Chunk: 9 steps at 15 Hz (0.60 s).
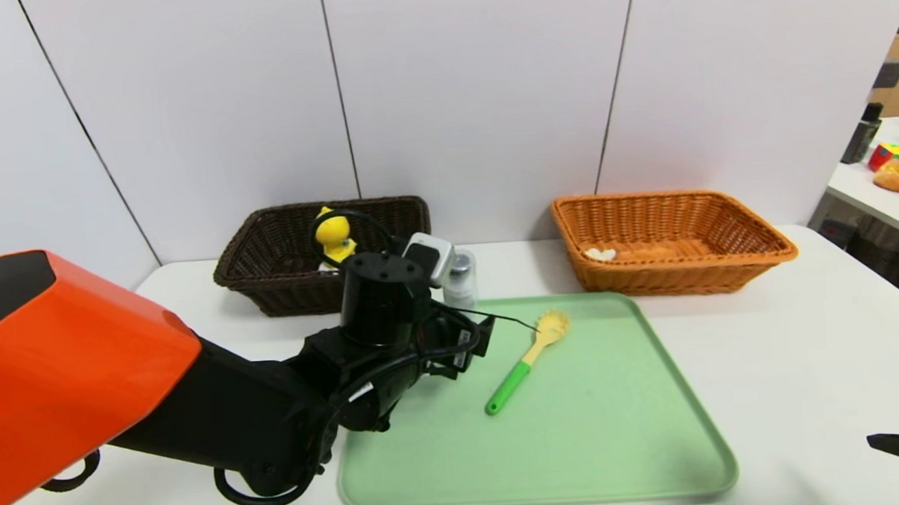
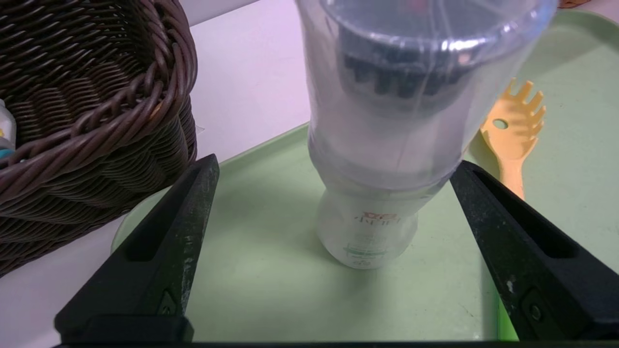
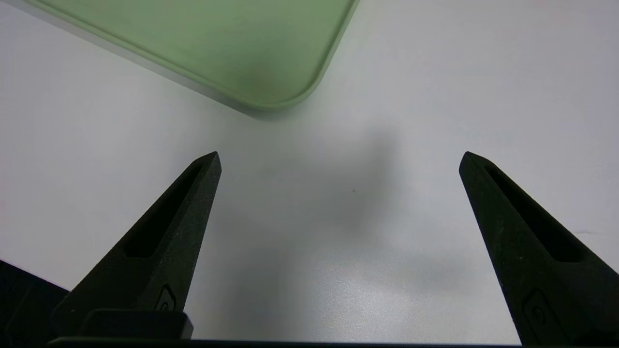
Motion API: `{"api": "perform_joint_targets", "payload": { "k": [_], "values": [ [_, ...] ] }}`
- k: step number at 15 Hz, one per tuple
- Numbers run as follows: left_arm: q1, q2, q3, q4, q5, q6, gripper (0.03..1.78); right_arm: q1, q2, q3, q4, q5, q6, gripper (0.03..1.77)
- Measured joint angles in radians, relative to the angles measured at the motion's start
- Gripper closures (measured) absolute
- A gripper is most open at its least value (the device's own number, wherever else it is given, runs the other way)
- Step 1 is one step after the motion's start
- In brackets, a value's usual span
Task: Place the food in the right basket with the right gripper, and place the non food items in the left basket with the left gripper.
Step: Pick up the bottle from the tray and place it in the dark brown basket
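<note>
A white bottle (image 2: 367, 227) with a clear cap stands upright at the far left corner of the green tray (image 2: 242, 270). My left gripper (image 2: 336, 162) is open, one finger on each side of the bottle's body. In the head view the bottle (image 1: 461, 277) peeks out behind the left wrist. A yellow pasta spoon (image 1: 530, 357) with a green handle lies on the tray (image 1: 586, 447). The dark brown basket (image 1: 278, 251) is at the back left, the orange basket (image 1: 731, 262) at the back right. My right gripper (image 3: 340, 157) is open over bare table by the tray's near right corner (image 3: 232, 43).
A yellow toy (image 1: 334, 236) lies in the brown basket, whose wall (image 2: 96, 121) is close beside the left gripper. A small white piece (image 1: 600, 254) lies in the orange basket. A side table (image 1: 883, 202) with assorted objects stands at the far right.
</note>
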Motion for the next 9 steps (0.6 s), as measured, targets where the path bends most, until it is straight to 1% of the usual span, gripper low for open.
{"api": "perform_joint_targets", "payload": {
  "k": [9],
  "values": [
    [-0.01, 0.042, -0.057, 0.001, 0.001, 0.0, 0.12, 0.0, -0.001, 0.001, 0.0, 0.0, -0.003, 0.1]
  ]
}}
